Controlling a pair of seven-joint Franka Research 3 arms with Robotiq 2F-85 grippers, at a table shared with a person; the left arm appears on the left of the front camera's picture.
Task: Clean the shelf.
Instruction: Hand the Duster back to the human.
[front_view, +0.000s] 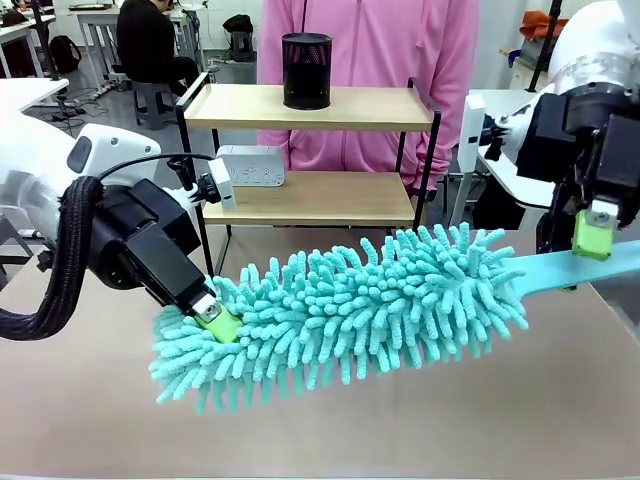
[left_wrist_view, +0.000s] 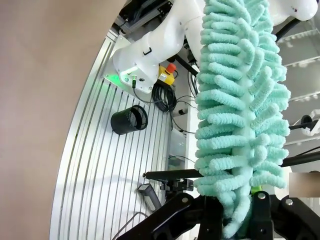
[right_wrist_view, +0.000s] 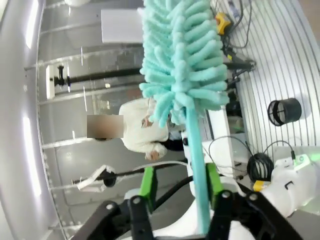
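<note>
A fluffy teal duster (front_view: 360, 310) with noodle-like strands and a flat plastic handle (front_view: 580, 268) hangs over the tan surface (front_view: 400, 430). Beyond it stands the shelf (front_view: 310, 150), two pale wooden boards in a thin black frame, carrying a black mesh cup (front_view: 306, 70) and a white box (front_view: 252, 165). The left gripper (front_view: 215, 318) has its jaws clamped on the duster's tip. The right gripper (right_wrist_view: 177, 187) has its jaws spread around the handle, one pad touching it
</note>
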